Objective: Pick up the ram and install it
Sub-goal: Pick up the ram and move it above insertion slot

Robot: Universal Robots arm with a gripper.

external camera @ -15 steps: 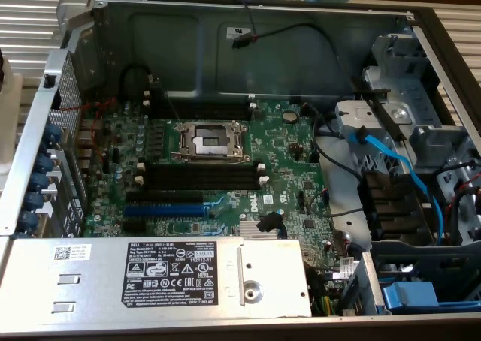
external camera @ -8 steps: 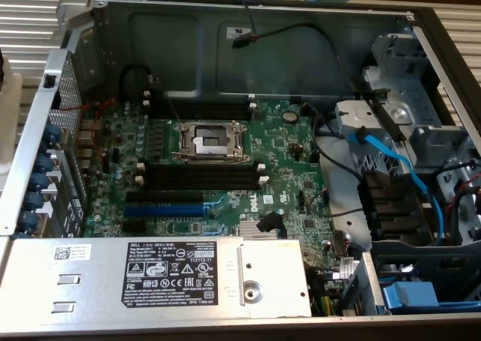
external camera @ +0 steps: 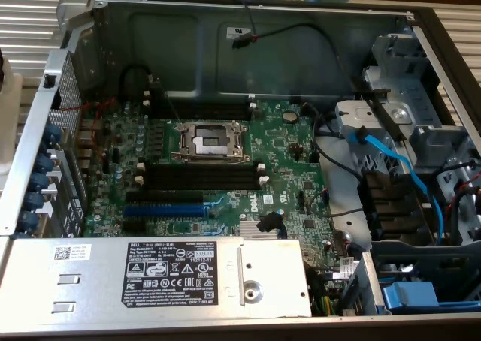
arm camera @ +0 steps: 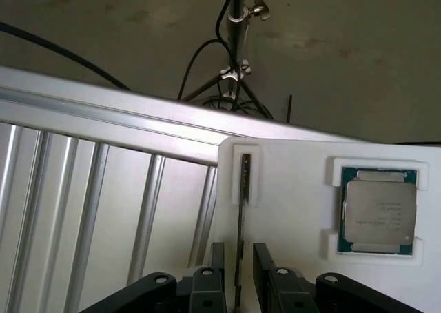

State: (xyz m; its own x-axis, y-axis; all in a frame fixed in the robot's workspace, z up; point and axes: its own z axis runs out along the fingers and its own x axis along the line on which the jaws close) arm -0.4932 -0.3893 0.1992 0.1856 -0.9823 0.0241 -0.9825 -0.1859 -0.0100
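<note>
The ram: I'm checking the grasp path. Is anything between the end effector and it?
Nothing visible. The ram stands on edge in the white holder, with the open end effector straddling it, its fingers on either side, not visibly touching it.

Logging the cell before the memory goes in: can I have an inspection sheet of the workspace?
Surface: ribbed metal table carrying a white tray.
Job's things: memory stick standing on edge in the tray's slot; black memory slots on the circuit board look empty.
Clutter: processor chip in a tray recess.
Grippers: the gripper is open, fingers either side of the stick, not clamped.
Cables: blue cable and black cable inside the computer case.
Surroundings: tripod stand on the floor beyond the table.
</note>
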